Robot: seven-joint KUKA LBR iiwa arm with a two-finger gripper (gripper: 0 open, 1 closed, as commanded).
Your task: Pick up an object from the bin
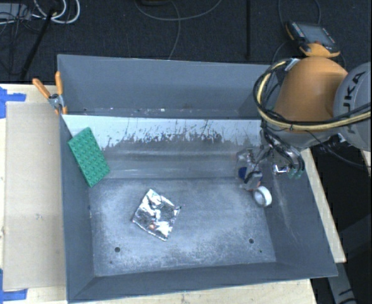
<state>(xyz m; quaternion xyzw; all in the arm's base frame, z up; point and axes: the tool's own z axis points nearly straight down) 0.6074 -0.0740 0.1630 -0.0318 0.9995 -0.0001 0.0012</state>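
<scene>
My gripper (pixel 257 168) hangs low at the bin's right side, close to the right wall and near the back slope. A small white round piece (pixel 262 197) sits right under it on the floor, with a bit of blue (pixel 243 173) at the gripper's left. Whether these are loose things or parts of the gripper I cannot tell. A crumpled silver foil packet (pixel 155 214) lies on the floor left of centre, well apart from the gripper. A green studded building plate (pixel 88 156) leans against the left wall.
The arm with its orange dome and cables reaches in over the right rim. The bin's walls slope down to a flat floor. Bare floor lies between the foil packet and the gripper.
</scene>
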